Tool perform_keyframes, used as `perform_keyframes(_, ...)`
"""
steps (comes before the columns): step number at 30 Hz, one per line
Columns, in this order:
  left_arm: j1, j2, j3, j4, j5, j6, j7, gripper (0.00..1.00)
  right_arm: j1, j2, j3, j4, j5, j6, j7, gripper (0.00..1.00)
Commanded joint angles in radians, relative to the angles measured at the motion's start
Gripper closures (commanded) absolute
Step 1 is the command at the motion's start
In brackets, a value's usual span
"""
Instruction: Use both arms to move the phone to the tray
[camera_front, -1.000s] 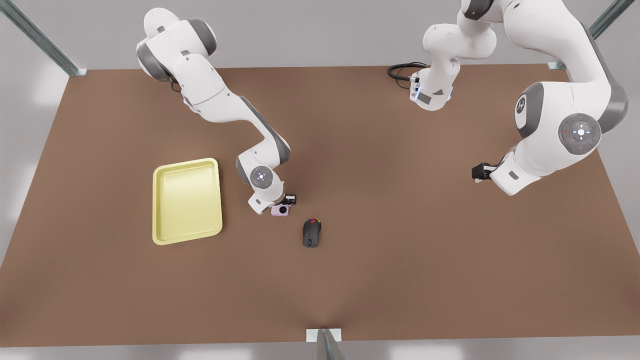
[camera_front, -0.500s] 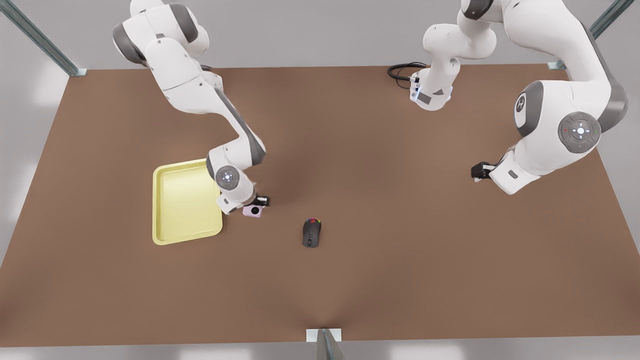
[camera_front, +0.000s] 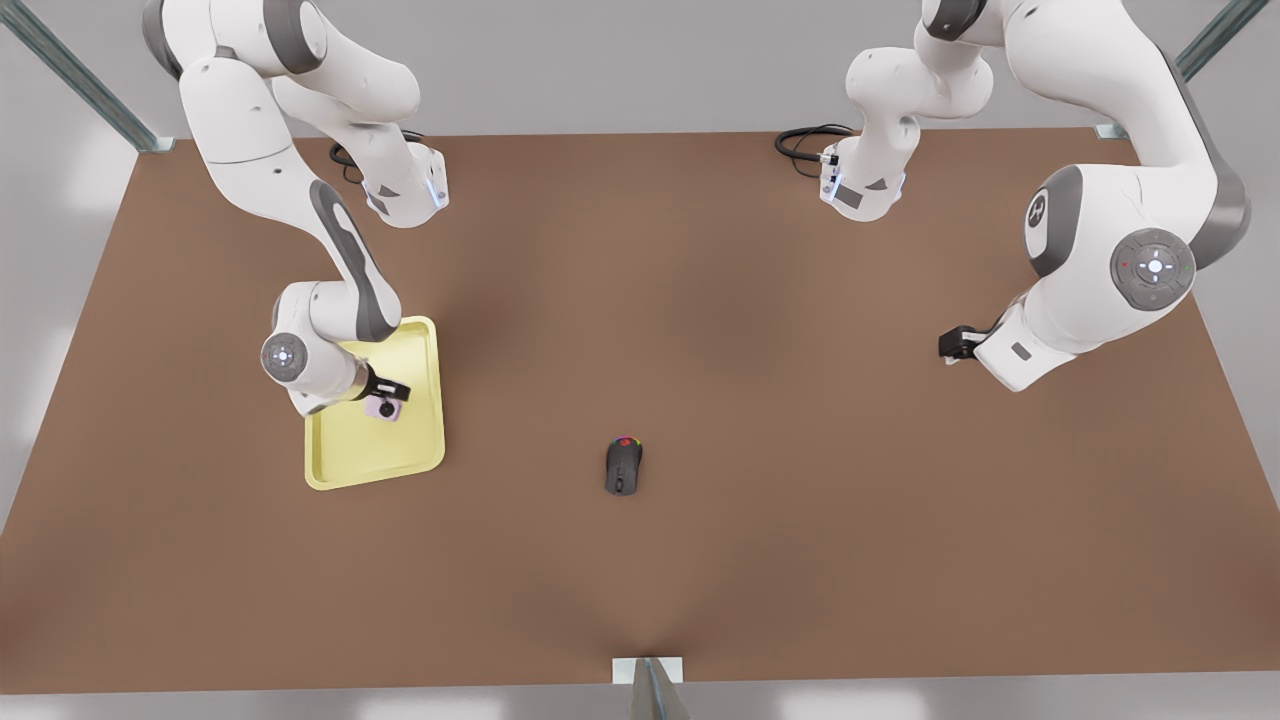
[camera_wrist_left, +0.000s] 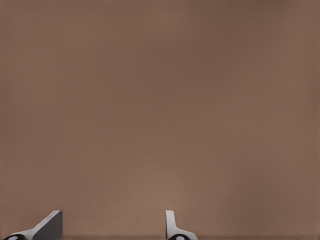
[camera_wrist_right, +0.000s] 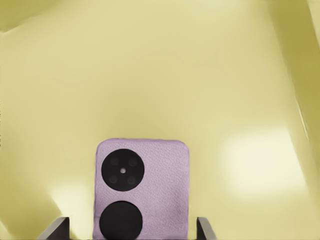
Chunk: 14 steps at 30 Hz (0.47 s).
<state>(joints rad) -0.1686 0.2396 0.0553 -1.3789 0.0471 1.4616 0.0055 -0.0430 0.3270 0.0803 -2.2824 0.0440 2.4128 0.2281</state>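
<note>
The pale pink phone (camera_front: 384, 408) with two black circles is over the pale yellow tray (camera_front: 370, 460), near the tray's middle at the front view's left. My right gripper (camera_front: 391, 394) is open around the phone. In the right wrist view the phone (camera_wrist_right: 150, 180) stands between the right gripper (camera_wrist_right: 132, 231) fingers, with the tray's floor (camera_wrist_right: 150, 75) behind it. I cannot tell whether the phone touches the tray. My left gripper (camera_front: 946, 346) waits above bare table at the front view's right. The left wrist view shows my left gripper (camera_wrist_left: 112, 230) open with nothing between the fingers.
A dark computer mouse (camera_front: 623, 466) with coloured lights lies on the brown table (camera_front: 760, 500) near the middle. A black cable (camera_front: 800, 145) loops at the far edge by the arm base on the front view's right.
The right gripper has carried the phone toward the front view's left, from beside the mouse to over the tray. The left arm has barely moved.
</note>
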Motion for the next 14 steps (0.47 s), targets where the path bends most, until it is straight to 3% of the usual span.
perform_keyframes(1, 0.0, -0.002, 0.0, 0.001, 0.002, -0.001, -0.007, 0.0, 0.0, -0.003, -0.001, 0.004, -0.001, -0.011, -0.328, 0.0)
perform_keyframes(2, 0.0, -0.005, 0.0, 0.001, 0.002, -0.001, -0.005, 0.0, 0.005, -0.019, -0.001, 0.009, -0.001, -0.017, -0.328, 0.0)
perform_keyframes(5, 0.0, -0.005, 0.0, 0.0, 0.002, -0.001, -0.007, 0.0, -0.006, -0.129, -0.017, 0.285, -0.004, -0.392, -0.322, 0.0)
perform_keyframes(9, 0.0, -0.002, 0.0, 0.001, 0.004, -0.001, -0.009, 0.0, -0.106, -0.161, -0.036, 0.828, -0.075, -0.915, -0.322, 0.0)
perform_keyframes(14, 0.0, -0.002, -0.002, 0.001, 0.004, -0.001, -0.01, 0.0, -0.035, -0.166, -0.068, 0.911, -0.101, -1.005, -0.317, 0.0)
